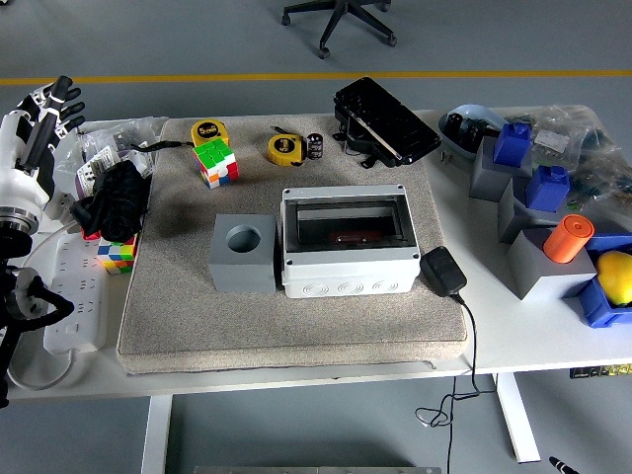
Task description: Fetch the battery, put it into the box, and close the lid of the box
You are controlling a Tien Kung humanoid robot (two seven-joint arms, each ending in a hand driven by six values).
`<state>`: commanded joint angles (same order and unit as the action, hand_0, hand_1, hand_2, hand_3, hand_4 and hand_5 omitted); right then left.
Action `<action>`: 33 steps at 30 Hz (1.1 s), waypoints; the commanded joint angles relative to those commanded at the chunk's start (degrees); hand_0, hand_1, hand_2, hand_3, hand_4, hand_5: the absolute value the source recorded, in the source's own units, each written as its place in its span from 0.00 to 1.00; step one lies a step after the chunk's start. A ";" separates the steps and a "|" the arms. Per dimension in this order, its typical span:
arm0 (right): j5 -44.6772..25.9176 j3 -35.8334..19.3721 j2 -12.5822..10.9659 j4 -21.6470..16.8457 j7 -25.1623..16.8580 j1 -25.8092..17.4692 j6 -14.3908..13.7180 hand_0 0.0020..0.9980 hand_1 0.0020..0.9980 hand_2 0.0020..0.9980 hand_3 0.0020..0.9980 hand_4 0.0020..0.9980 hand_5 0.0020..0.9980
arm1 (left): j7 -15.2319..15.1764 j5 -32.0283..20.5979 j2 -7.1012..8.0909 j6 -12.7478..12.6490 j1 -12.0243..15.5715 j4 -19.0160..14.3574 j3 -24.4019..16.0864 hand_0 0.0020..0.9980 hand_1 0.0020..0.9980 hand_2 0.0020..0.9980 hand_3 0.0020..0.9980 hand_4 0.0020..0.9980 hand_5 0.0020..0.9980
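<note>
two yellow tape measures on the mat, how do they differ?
The left tape measure sits just behind the cube, almost touching it; the right tape measure lies beside the small black cylinder. The left shows a black round label; the right looks flatter. Both are yellow, on the mat.

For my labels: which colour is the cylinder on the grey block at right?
Orange, in the head view.

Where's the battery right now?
In the head view, the battery lies inside the white box, under the closed lid's window.

Readable print: almost none.
Yellow tape measure point(208, 130), upper left, bears "5m" (faint); other labels too small to read.
</note>
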<state>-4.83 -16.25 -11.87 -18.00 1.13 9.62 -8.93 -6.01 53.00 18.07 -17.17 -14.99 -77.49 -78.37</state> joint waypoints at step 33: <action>-0.36 1.29 -0.28 -0.07 0.36 0.68 -0.18 0.58 0.64 0.66 0.58 0.94 0.50 | 0.22 -0.07 0.39 -0.19 0.49 -0.97 -1.07 0.73 0.73 0.73 0.70 1.00 0.69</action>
<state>-5.19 -14.95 -12.15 -18.06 1.49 10.30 -9.11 -5.78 52.93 18.45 -17.35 -14.50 -78.46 -79.45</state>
